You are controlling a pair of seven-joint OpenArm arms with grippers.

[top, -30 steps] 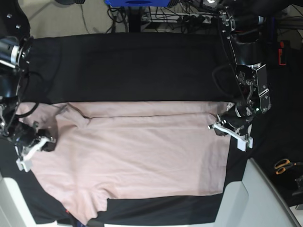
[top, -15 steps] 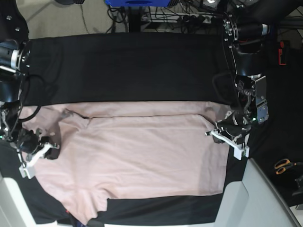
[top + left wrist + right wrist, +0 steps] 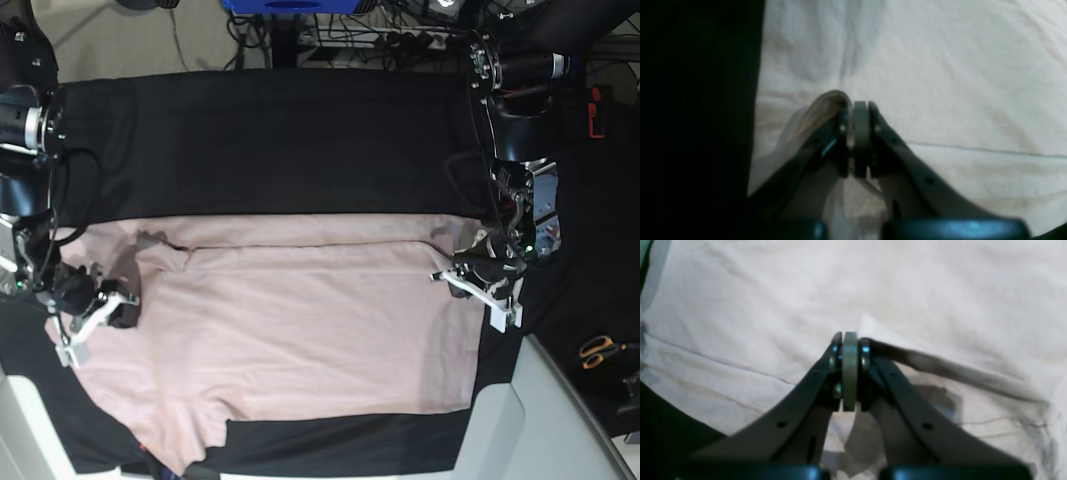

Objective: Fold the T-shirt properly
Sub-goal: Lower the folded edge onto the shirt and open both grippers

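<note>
The pale pink T-shirt [image 3: 290, 330] is lying spread out flat across the black tablecloth [image 3: 280, 140] on the worktop, with one long edge already folded over along the far side. Both claws are pinched shut on it. The left claw [image 3: 472, 290] has the edge on the base view's right clamped, with a little loop of fabric bunched up against its fingers [image 3: 873, 133]. The right claw [image 3: 95, 318] grips the opposite side, lifting a small ridge of cloth. Orange-handled scissors [image 3: 600, 350] sit off to the side.
</note>
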